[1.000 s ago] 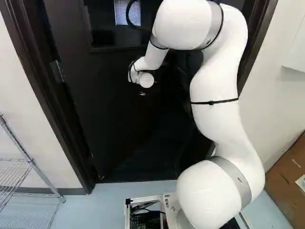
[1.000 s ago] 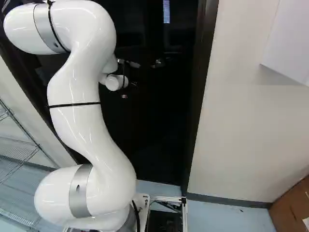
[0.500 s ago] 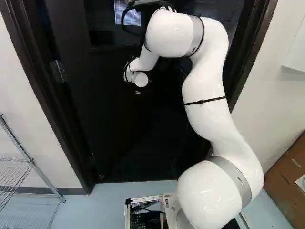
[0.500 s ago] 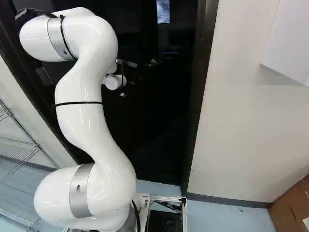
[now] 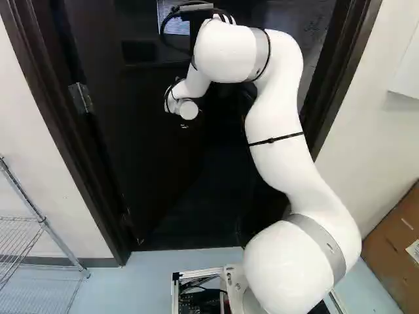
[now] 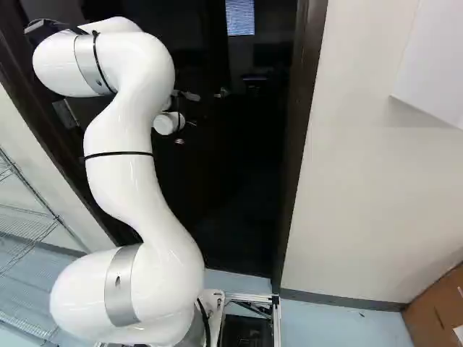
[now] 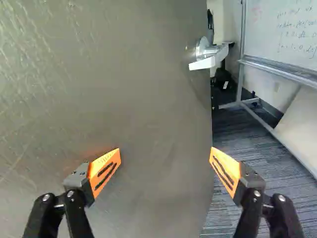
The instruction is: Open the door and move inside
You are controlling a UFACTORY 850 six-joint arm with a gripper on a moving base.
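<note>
The dark door [image 5: 150,150] stands partly swung away from the base within its frame [image 6: 298,144]. In the wrist view its grey face [image 7: 124,99] spreads close ahead of the gripper [image 7: 166,151], which is open and holds nothing. One orange pad [image 7: 105,171] lies over the door's face, the other [image 7: 225,171] just past its free edge. Whether either touches the door I cannot tell. A silver lever handle [image 7: 205,63] sits near that edge, farther ahead of the fingers. In both base views the gripper cannot be made out behind the white wrist [image 5: 188,108].
Past the door's edge are dark striped carpet [image 7: 237,163] and a whiteboard on a metal frame [image 7: 292,74]. On the near side, a wire shelf [image 5: 39,222] stands left of the doorway, with a wall [image 6: 362,181] and a brown box [image 5: 396,245] to its right.
The arm has shifted leftward in the left base view, its upper bend lowering. The door has swung farther away, its handle moving left in the right base view. The base has stayed put.
</note>
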